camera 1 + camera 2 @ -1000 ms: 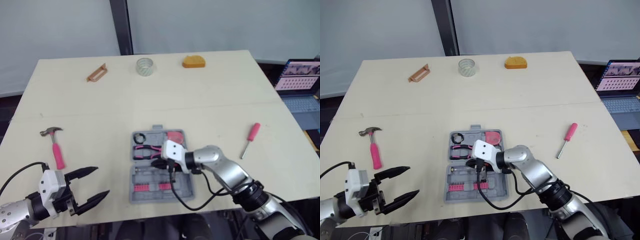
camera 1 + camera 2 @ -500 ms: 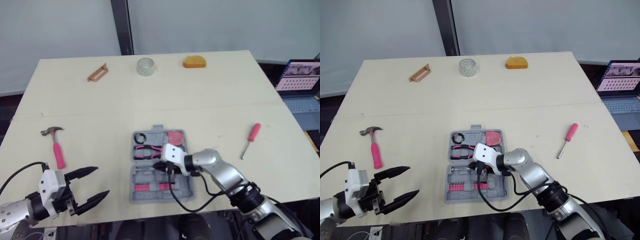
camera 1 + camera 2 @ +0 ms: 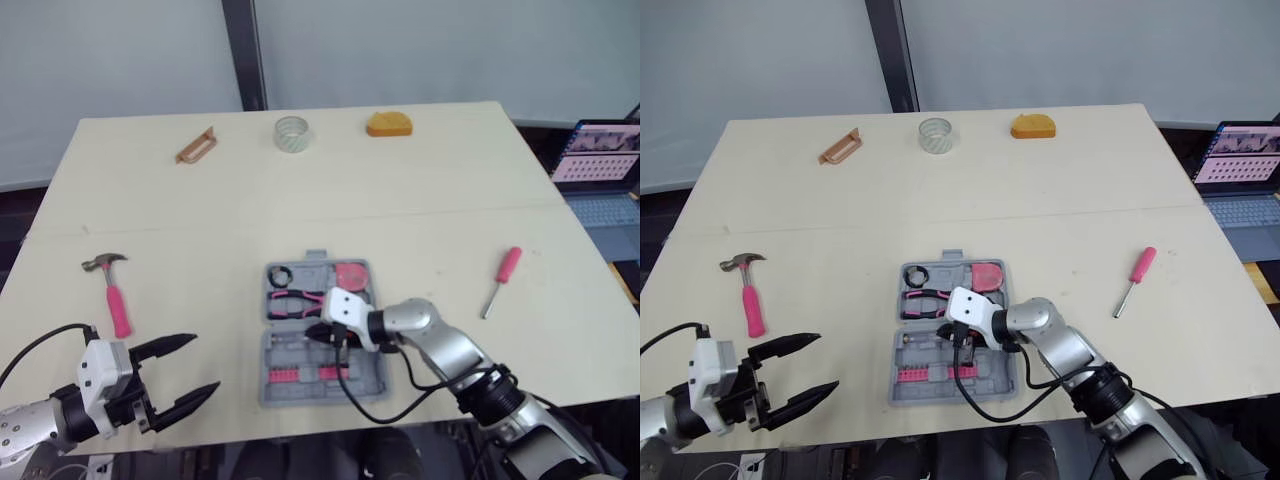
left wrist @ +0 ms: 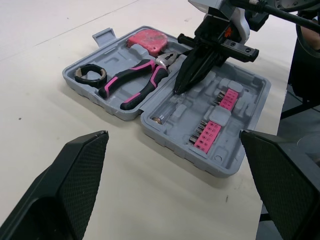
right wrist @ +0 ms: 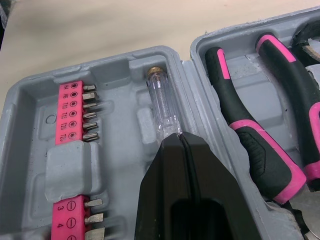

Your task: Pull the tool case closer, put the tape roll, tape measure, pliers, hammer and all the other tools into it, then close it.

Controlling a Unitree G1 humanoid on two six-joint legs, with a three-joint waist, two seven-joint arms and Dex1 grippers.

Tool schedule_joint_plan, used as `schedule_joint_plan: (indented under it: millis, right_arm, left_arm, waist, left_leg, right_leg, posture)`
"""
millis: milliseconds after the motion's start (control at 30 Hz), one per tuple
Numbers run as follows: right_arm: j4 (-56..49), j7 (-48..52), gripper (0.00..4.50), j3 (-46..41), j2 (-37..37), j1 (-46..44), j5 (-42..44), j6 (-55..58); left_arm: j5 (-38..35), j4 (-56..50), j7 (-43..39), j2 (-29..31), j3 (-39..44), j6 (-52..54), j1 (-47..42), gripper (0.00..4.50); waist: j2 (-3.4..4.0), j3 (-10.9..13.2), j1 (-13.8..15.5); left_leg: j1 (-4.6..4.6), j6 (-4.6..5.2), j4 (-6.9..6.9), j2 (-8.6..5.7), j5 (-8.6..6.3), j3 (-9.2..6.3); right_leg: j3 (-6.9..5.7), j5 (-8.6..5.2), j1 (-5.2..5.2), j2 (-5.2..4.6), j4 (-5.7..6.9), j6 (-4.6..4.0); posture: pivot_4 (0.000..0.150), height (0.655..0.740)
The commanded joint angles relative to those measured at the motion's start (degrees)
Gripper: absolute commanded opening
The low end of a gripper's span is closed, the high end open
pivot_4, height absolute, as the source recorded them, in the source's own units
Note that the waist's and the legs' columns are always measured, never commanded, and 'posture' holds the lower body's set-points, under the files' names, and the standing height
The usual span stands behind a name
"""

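Your right arm bends in over the open tool case (image 3: 270, 350), which sits mid-table toward the near edge. The right gripper (image 4: 178, 91) is pinched closed, its tips angled down onto the clear driver handle (image 5: 162, 107) beside the pliers (image 3: 292, 300). Your left gripper (image 3: 205, 362) hovers wide open and empty by the near left edge (the hammer (image 3: 112, 295) lies just ahead of it).

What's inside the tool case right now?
Pliers, a pink tape measure, a black ring, pink bit strips and a clear driver handle. The right gripper, fingers shut, covers the handle's end.
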Motion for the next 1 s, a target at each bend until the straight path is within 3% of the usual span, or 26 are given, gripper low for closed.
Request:
schedule_joint_plan:
  millis: [33,200,300,1000]
  right_arm:
    - [1.5,0.4,0.04,-0.2,0.1,1.0,-0.7,0.5]
    - [2.5,0.7,0.04,-0.4,-0.1,1.8,-0.8,0.4]
    - [2.9,0.7,0.04,-0.3,-0.1,2.3,-0.9,0.6]
    - [7.3,1.1,0.04,-0.8,1.6,4.9,-1.1,1.0]
  left_arm:
    - [-0.8,-1.3,0.1,0.4,1.7,-0.3,0.9,4.50]
    - [-1.0,-0.9,-0.4,0.4,2.3,-0.6,1.3,4.50]
    - [-1.0,-0.6,-0.8,0.4,2.6,-0.9,1.6,4.50]
    - [-0.5,0.6,-1.7,0.4,3.6,-1.9,2.0,4.50]
  waist:
    - [-0.01,0.0,0.0]
    - [-0.01,0.0,0.0]
    - [0.00,0.0,0.2]
    - [-0.07,-0.3,0.3]
  left_leg:
    - [0.01,0.00,0.00,0.00,0.00,0.00]
    - [0.21,0.00,-0.06,0.00,0.00,0.00]
    - [0.68,0.03,-0.16,0.00,-0.08,0.00]
    - [0.77,0.05,-0.14,0.02,-0.13,0.01]
  right_leg:
    - [0.00,0.00,0.01,0.00,0.00,0.00]
    - [0.00,0.00,0.18,0.00,0.00,0.00]
    - [-0.01,-0.02,0.79,0.03,-0.37,-0.04]
    - [0.00,-0.03,0.90,0.05,-0.44,-0.05]
  posture:
    - [0.150,0.7400]
    - [0.150,0.7400]
    - [0.150,0.7400]
    - [0.150,0.7400]
